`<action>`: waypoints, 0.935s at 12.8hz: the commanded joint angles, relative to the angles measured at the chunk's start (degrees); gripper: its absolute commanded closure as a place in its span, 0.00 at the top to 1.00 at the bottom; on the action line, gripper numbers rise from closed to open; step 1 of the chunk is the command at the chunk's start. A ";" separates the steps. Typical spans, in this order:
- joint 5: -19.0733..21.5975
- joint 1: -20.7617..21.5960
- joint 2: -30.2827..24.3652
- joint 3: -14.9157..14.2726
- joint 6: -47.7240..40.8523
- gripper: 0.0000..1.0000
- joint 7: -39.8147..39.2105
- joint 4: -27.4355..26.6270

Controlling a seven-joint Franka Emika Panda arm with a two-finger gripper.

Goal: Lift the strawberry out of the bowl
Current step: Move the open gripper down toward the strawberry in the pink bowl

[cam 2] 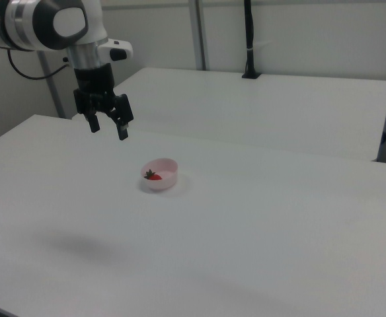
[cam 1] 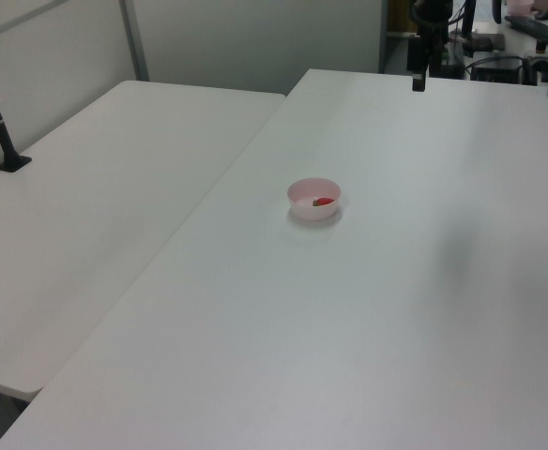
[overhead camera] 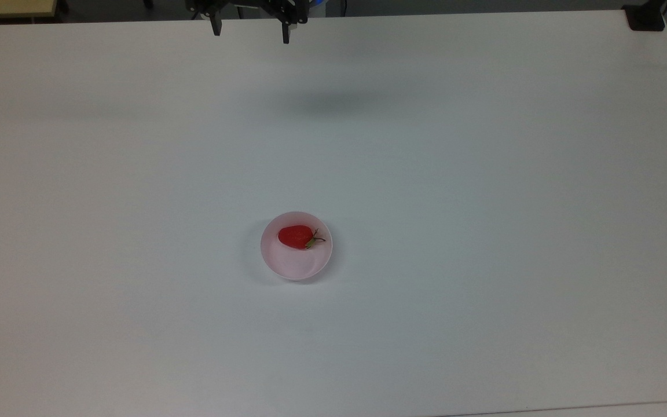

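Two fingers (cam 2: 107, 127) are being held spread wide, empty, well apart from the strawberry (overhead camera: 296, 237) lying in the bowl (overhead camera: 287, 267) below them; light and glossy (probably slippery), it is best gripped across its red body.

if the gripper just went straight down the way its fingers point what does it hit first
Most likely bare table. The gripper hangs open, pointing down, well short of the bowl with the strawberry in it; its shadow lies on empty tabletop. Depth is hard to judge, but nothing stands below it.
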 commanded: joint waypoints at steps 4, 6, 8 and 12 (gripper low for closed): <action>0.72 -0.08 2.85 -0.17 3.98 1.00 0.18 1.50; 1.59 -0.08 5.84 -0.26 4.24 1.00 2.71 4.49; 2.83 0.18 8.83 -0.26 4.42 1.00 8.14 6.43; 3.36 0.54 12.79 0.36 13.89 1.00 27.73 6.61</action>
